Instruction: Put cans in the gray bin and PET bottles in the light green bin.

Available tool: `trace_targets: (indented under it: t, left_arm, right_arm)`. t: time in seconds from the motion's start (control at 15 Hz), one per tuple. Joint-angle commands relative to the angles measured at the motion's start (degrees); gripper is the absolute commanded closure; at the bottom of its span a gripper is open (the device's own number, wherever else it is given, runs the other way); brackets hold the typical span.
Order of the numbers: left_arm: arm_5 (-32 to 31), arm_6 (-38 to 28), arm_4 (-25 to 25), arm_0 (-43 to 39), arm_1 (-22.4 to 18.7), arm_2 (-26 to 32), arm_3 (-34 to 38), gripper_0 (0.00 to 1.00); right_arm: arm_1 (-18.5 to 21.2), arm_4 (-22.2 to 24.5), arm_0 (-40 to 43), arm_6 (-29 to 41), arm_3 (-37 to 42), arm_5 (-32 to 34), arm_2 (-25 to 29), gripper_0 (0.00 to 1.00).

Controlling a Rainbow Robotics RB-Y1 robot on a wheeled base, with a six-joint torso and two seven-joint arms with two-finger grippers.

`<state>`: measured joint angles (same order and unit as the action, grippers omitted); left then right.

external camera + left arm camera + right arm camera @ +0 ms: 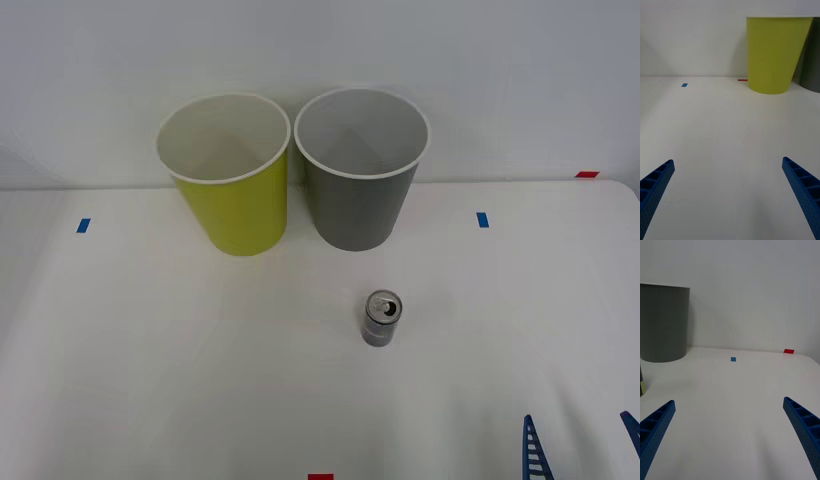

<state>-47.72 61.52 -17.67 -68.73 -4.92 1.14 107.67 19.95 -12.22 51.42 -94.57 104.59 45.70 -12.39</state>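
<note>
Front view shows the right gripper (585,445) low at the near right edge of the white table (150,370), its blue ribbed fingers (535,450) spread wide and holding nothing, while the silver-gray can (382,318) stands upright, long axis vertical and pull-tab top up, well apart from it and in front of the gray bin (360,170), which stands just beside the light green bin (228,175) at the wall. Right wrist view has the same gripper (730,438) level over bare table, fingers wide, the gray bin (663,322) ahead. Left wrist view has the left gripper (728,198) level and equally wide, empty, facing the light green bin (773,54).
</note>
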Motion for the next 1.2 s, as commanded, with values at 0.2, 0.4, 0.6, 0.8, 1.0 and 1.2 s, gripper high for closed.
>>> trace_targets:
  t: [0.2,0.4,0.6,0.8,1.0,1.2]
  left_arm:
    - [0.00,0.00,0.00,0.00,0.00,0.00,0.00,0.00]
    - [0.00,0.00,0.00,0.00,0.00,0.00,0.00,0.00]
    - [0.00,0.00,0.00,0.00,0.00,0.00,0.00,0.00]
    - [0.00,0.00,0.00,0.00,0.00,0.00,0.00,0.00]
    - [0.00,0.00,0.00,0.00,0.00,0.00,0.00,0.00]
    - [0.00,0.00,0.00,0.00,0.00,0.00,0.00,0.00]
  right_arm:
    - [0.00,0.00,0.00,0.00,0.00,0.00,0.00,0.00]
    - [0.00,0.00,0.00,0.00,0.00,0.00,0.00,0.00]
    - [0.00,0.00,0.00,0.00,0.00,0.00,0.00,0.00]
    - [0.00,0.00,0.00,0.00,0.00,0.00,0.00,0.00]
    - [0.00,0.00,0.00,0.00,0.00,0.00,0.00,0.00]
    - [0.00,0.00,0.00,0.00,0.00,0.00,0.00,0.00]
